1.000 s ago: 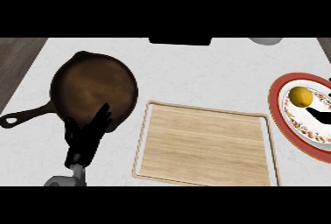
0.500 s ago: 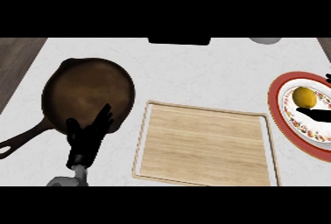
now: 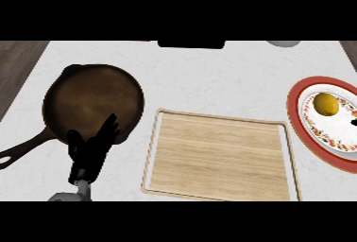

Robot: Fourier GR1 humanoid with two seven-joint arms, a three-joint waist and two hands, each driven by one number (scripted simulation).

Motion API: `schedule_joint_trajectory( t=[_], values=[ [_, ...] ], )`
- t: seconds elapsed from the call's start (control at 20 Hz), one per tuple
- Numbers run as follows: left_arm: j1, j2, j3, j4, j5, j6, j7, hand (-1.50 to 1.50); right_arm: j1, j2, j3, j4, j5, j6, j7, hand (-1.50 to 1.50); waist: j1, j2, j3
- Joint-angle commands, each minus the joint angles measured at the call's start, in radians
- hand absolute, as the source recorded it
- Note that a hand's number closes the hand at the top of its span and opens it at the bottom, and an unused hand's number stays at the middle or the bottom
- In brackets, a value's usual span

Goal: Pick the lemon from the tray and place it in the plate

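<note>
The lemon [image 3: 326,104] is seen lying on the plate [image 3: 298,124], in the upper part of its white middle, inside the red rim and patterned border. It is not held by anything that can be seen. The plate is cut off by the view's right edge, so its far side is not shown.

To the left of the plate, apart from it, a wooden tray [image 3: 219,158] is laid flat on the counter [image 3: 209,75]; nothing is carried on its surface. Further left a dark frying pan [image 3: 90,99] is placed, with its handle pointing toward the lower left edge.

The left hand [image 3: 92,146] is shown over the near rim of the pan, its fingers straight and raised, grasping nothing. The right hand is seen only as a small dark tip at the view's right edge, over the plate.

The placing is judged to be done. The remaining risk is judged small: the lemon is round, and it could be set rolling toward the rim if the plate were knocked by an arm passing close. The pan could likewise be nudged by the left hand if that hand were lowered.
</note>
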Motion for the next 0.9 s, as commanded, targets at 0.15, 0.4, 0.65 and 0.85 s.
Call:
schedule_joint_trajectory(
  t=[0.15,0.4,0.65,0.85],
  values=[
    [-0.009,-0.009,-0.001,-0.001,-0.028,0.034,0.005,0.00,0.104,-0.113,-0.002,0.027,0.000,0.309,-0.073,-1.50,-0.016,-0.002,0.001],
    [0.021,-0.006,0.011,0.002,-0.012,0.022,-0.008,0.00,0.191,-0.145,0.029,-0.009,0.027,0.418,-0.134,-1.50,-0.025,-0.007,0.000],
    [0.013,0.002,0.028,0.005,0.016,-0.005,-0.003,0.00,0.263,-0.151,0.053,-0.044,0.058,0.372,-0.207,-1.50,-0.028,-0.010,0.000],
    [0.021,-0.001,0.010,-0.017,0.003,-0.001,0.014,0.00,0.352,-0.148,0.078,-0.062,0.085,0.348,-0.281,-1.50,-0.034,-0.011,0.002]
  ],
)
